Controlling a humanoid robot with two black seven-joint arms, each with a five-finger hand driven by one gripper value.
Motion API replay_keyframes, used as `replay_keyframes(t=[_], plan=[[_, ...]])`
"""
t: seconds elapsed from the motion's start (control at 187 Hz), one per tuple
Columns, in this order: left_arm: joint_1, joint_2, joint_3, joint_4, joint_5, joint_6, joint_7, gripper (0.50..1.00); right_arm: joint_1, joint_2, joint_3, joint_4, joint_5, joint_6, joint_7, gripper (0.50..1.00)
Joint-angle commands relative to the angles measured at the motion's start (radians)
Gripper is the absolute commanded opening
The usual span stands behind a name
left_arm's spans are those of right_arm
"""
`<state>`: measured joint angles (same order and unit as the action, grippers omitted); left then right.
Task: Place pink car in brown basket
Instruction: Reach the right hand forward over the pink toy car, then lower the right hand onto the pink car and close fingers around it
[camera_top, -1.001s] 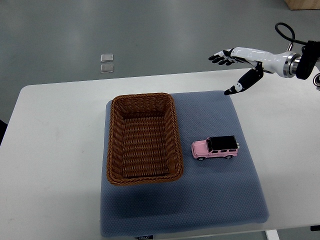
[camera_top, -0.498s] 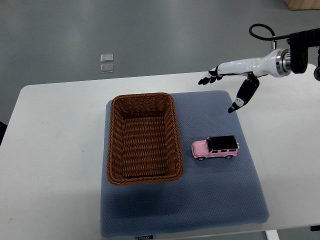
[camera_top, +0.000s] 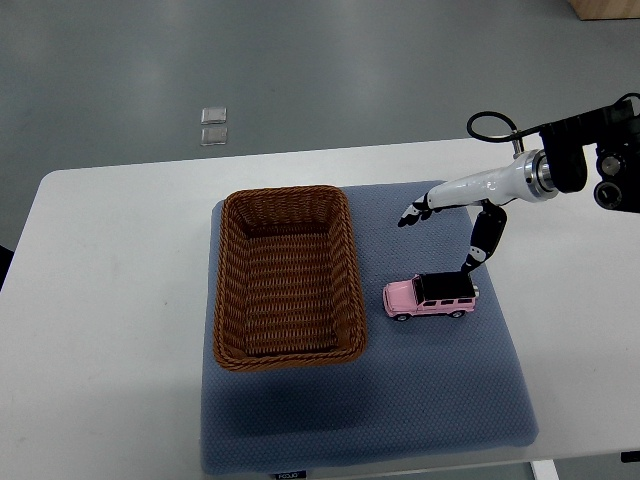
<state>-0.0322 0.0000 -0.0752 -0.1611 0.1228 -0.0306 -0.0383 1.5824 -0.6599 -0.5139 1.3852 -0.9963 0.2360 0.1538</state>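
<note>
1. Looking at the setup: the pink car (camera_top: 432, 295) sat on the blue-grey mat (camera_top: 440, 400), just to the right of the brown basket (camera_top: 287, 275) and clear of its rim, wheels down, black roof up. The basket had nothing in it.
2. The right hand (camera_top: 452, 225) hung above the car's far side with the fingers spread and holding nothing, the thumb pointing down near the car's rear roof corner. The left one wasn't visible at all.
3. Biggest worry imo: that thumb looked like it'd land first. A nudge there could roll the car on its wheels, away from the grip.
4. The car's a small, smooth, boxy thing, so a pinch off-centre could let it twist or slip out.
5. The basket wall stood tall right beside it. Carrying too low could clip the rim and knock the car loose outside.
</note>
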Motion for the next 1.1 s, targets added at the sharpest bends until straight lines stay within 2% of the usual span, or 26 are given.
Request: replay_keyframes(t=[0.0, 0.364, 0.509, 0.594, 0.6, 0.643, 0.819, 0.905, 0.964, 1.092], plan=[[0.0, 0.0, 0.0, 0.0, 0.0, 0.0, 0.0, 1.0, -0.025, 0.011, -0.011, 0.0, -0.027, -0.007, 0.0, 0.928], [0.0, 0.0, 0.0, 0.0, 0.0, 0.0, 0.0, 1.0, -0.094, 0.017, -0.029, 0.002, -0.033, -0.015, 0.0, 0.926], [0.0, 0.0, 0.0, 0.0, 0.0, 0.0, 0.0, 1.0, -0.131, 0.045, -0.029, -0.011, -0.033, -0.09, 0.0, 0.924], [0.0, 0.0, 0.0, 0.0, 0.0, 0.0, 0.0, 1.0, -0.136, 0.049, -0.029, -0.012, -0.033, -0.103, 0.0, 0.924], [0.0, 0.0, 0.0, 0.0, 0.0, 0.0, 0.0, 1.0, -0.148, 0.055, -0.029, -0.014, -0.033, -0.124, -0.002, 0.924], [0.0, 0.0, 0.0, -0.001, 0.0, 0.0, 0.0, 1.0, -0.157, 0.063, -0.029, -0.02, -0.033, -0.139, -0.002, 0.924], [0.0, 0.0, 0.0, -0.001, 0.0, 0.0, 0.0, 1.0, -0.171, 0.063, -0.032, -0.021, -0.039, -0.15, -0.002, 0.919], [0.0, 0.0, 0.0, 0.0, 0.0, 0.0, 0.0, 1.0, -0.188, 0.063, -0.032, -0.023, -0.062, -0.152, -0.002, 0.901], [0.0, 0.0, 0.0, 0.0, 0.0, 0.0, 0.0, 1.0, -0.196, 0.065, -0.032, -0.025, -0.079, -0.159, -0.002, 0.85], [0.0, 0.0, 0.0, 0.0, 0.0, 0.0, 0.0, 1.0, -0.211, 0.065, -0.034, -0.034, -0.099, -0.178, -0.002, 0.795]])
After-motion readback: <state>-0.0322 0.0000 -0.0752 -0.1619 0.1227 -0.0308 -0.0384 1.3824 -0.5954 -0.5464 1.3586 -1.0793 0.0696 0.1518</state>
